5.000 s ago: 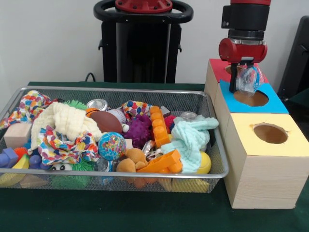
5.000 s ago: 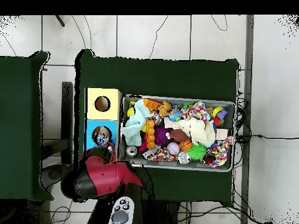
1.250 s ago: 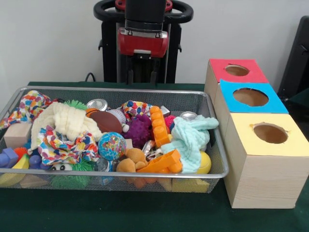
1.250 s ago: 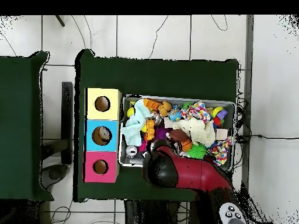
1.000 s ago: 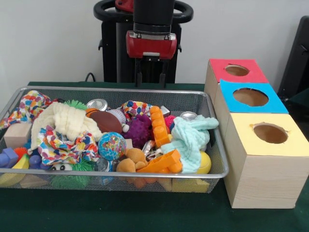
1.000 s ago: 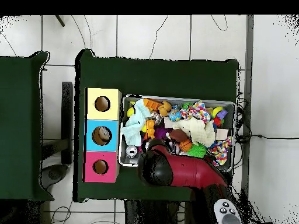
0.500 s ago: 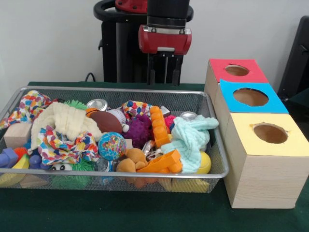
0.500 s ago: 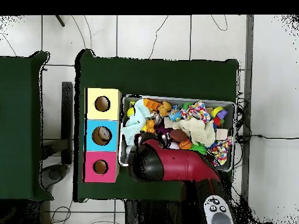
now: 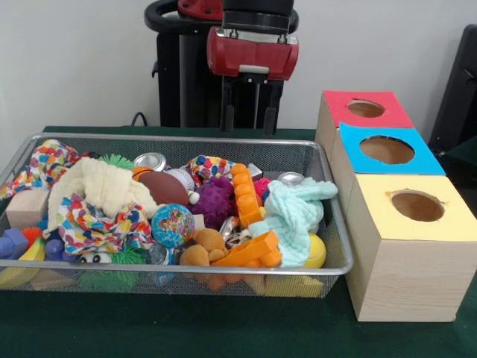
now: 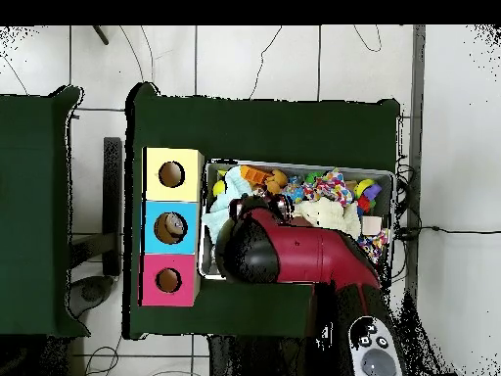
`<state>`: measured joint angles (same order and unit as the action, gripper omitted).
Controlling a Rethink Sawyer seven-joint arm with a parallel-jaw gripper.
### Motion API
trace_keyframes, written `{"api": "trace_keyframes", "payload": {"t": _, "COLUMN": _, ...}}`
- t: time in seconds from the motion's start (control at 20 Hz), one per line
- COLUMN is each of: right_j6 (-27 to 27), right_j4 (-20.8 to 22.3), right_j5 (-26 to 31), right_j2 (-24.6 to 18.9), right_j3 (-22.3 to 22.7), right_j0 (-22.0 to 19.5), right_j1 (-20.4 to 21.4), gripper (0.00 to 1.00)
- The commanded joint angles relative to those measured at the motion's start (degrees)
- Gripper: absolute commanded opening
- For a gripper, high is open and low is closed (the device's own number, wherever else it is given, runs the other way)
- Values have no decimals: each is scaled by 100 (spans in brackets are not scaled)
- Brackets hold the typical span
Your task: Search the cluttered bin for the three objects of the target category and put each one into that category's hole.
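Observation:
The wire mesh bin (image 9: 186, 139) is heaped with toys and cloths. A small glinting see-through scrap (image 9: 231, 228), possibly thin plastic, lies beside the orange block chain; no other such piece shows clearly. My gripper (image 9: 248, 119) hangs open and empty above the bin's far rim, right of its middle. The blue-topped box (image 9: 421, 160) stands to the right of the bin, and its round hole (image 9: 387, 150) is dark in the front view. In the overhead view the arm (image 10: 294, 257) covers the bin's near half and hides the gripper. Something pale shows inside the blue box's hole (image 10: 172, 227).
The red-topped box (image 9: 365, 109) and the yellow-topped box (image 9: 417, 205) flank the blue one. In the bin are a globe-printed ball (image 9: 172, 224), a metal tin (image 9: 150, 160), a mint cloth (image 9: 294, 212), a cream cloth (image 9: 100, 186) and a purple spiky ball (image 9: 214, 200).
Five seconds ago the gripper held a plastic piece over the blue hole; now it is empty. Over the last second it moved right along the bin's far side, then out over the bin.

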<state>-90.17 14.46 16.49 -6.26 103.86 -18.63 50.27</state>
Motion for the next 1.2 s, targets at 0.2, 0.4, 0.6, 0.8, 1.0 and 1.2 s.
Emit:
{"api": "trace_keyframes", "payload": {"t": 0.2, "right_j6": 45, "right_j4": 565, "right_j5": 621, "right_j2": 71, "right_j3": -799, "right_j0": 76, "right_j1": -229, "gripper": 100}}
{"api": "trace_keyframes", "payload": {"t": 0.4, "right_j6": 40, "right_j4": 666, "right_j5": 535, "right_j2": 33, "right_j3": -807, "right_j0": 15, "right_j1": -322, "gripper": 100}}
{"api": "trace_keyframes", "payload": {"t": 0.6, "right_j6": 1, "right_j4": 795, "right_j5": 723, "right_j2": 193, "right_j3": -1024, "right_j0": 90, "right_j1": -394, "gripper": 100}}
{"api": "trace_keyframes", "payload": {"t": 0.8, "right_j6": -74, "right_j4": 898, "right_j5": 961, "right_j2": 339, "right_j3": -1254, "right_j0": 160, "right_j1": -573, "gripper": 100}}
{"api": "trace_keyframes", "payload": {"t": 1.0, "right_j6": -76, "right_j4": 926, "right_j5": 1092, "right_j2": 376, "right_j3": -1352, "right_j0": 141, "right_j1": -714, "gripper": 100}}
{"api": "trace_keyframes", "payload": {"t": 1.2, "right_j6": -41, "right_j4": 1025, "right_j5": 1129, "right_j2": 400, "right_j3": -1446, "right_j0": 127, "right_j1": -903, "gripper": 100}}
